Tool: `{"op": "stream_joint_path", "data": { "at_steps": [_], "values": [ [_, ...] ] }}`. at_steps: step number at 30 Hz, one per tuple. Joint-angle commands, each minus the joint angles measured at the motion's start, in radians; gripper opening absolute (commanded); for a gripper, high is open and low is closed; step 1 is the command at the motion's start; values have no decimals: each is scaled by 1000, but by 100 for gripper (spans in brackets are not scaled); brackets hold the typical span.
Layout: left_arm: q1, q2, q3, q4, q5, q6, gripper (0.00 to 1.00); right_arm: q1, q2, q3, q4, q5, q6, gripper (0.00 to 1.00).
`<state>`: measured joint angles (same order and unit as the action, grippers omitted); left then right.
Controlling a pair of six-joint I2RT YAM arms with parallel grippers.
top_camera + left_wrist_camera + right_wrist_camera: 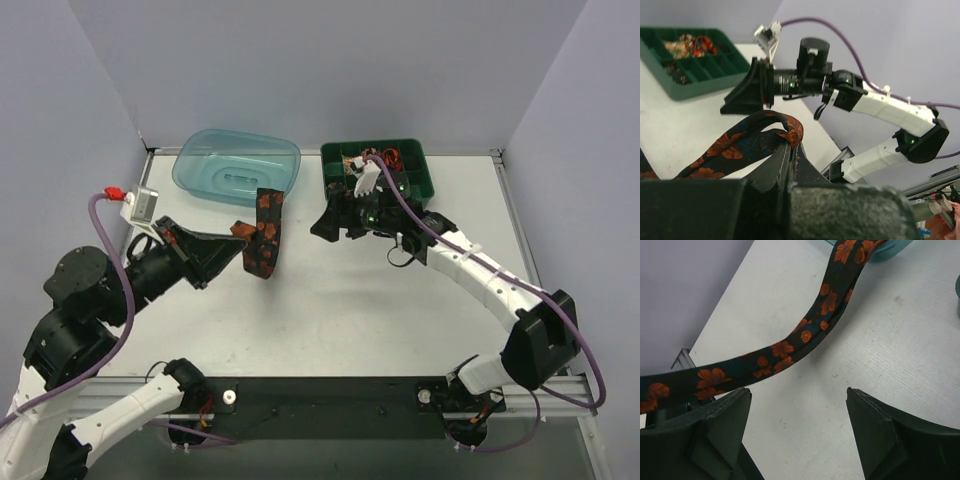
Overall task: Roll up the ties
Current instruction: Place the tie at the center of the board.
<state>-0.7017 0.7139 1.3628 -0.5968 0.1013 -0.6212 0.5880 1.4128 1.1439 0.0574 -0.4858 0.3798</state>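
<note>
Left tool (792, 146) pinches the tie (735, 145); right tool (799, 395) spread wide beside it

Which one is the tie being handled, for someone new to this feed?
Find the clear blue tub at the table's back left. Just off its front right corner hangs the tie, pinched in the left fingers. It alone is a long dark cloth strip with orange flowers.

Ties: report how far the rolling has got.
Done: orange-patterned bundles sit in the green tray, possibly finished rolls. In hand: left hand pinches one tie, unrolled, trailing toward the blue tub; right hand open, empty. Left: roll it.
</note>
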Motion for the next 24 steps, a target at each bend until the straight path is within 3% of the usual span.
{"op": "stream_joint_path", "data": {
  "at_steps": [1,8,16,24],
  "values": [
    [-2,-88,-67,-99,-86,-86,0,-1,124,77,79,-71,132,80],
    [8,-198,-82,-328,-184,-117,0,62,383,167,183,-93,218,91],
    [42,-240,-123,-337,-157,-126,0,113,621,301,307,-11,251,92],
    [62,-261,-119,-328,-149,-114,0,133,727,386,314,180,229,91]
  ]
}}
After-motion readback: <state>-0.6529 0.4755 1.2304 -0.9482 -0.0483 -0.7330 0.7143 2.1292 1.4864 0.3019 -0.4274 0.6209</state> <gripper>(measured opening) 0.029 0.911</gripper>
